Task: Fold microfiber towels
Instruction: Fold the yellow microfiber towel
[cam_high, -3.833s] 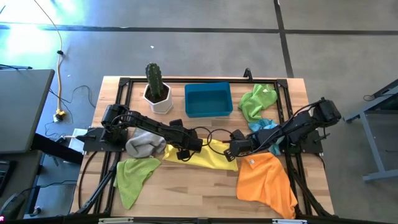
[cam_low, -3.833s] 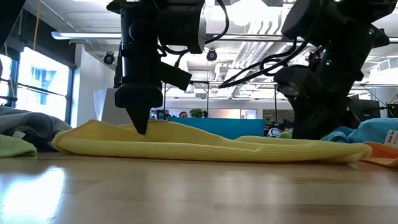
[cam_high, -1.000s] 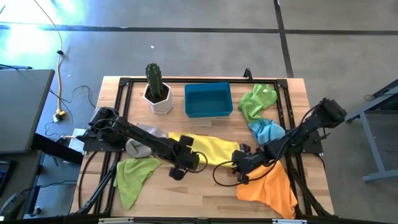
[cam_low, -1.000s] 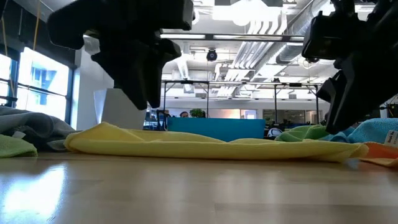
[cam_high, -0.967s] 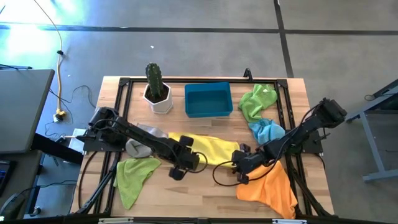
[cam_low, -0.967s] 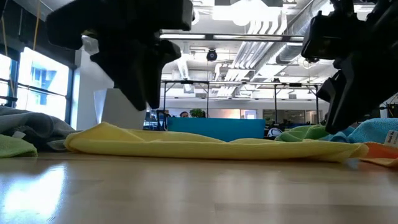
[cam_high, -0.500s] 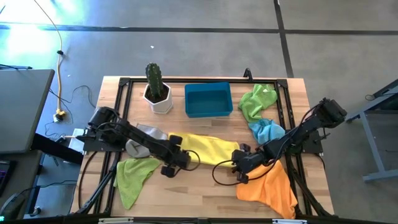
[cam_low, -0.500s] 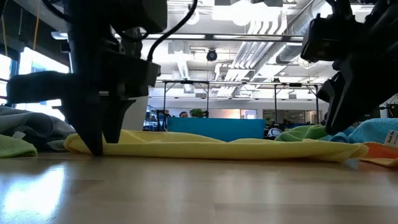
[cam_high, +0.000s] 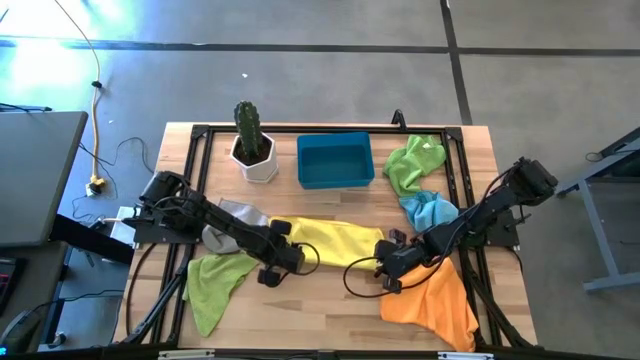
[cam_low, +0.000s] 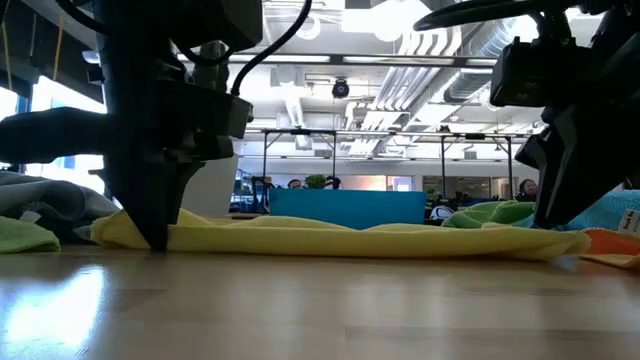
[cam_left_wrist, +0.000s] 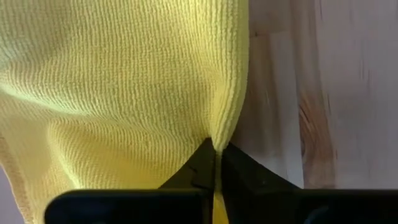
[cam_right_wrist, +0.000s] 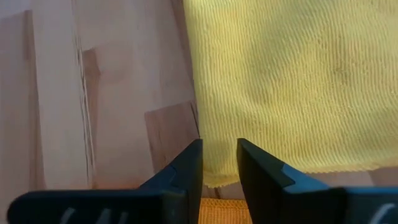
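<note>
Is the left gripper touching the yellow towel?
Touching. The left wrist view shows the left gripper shut on the edge of the yellow towel, with the cloth pinched between its fingertips.

The high view looks straight down on the whole table (cam_high: 330, 290); the low view sits at tabletop height, facing the room beyond. Both wrist views hang close above the wood, and all four share the yellow towel (cam_high: 325, 238)

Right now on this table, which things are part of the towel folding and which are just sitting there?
Job: yellow towel, pinched by left gripper; two lime green towels; grey towel; light blue towel; orange towel.

Lying about: blue bin; potted cactus.
</note>
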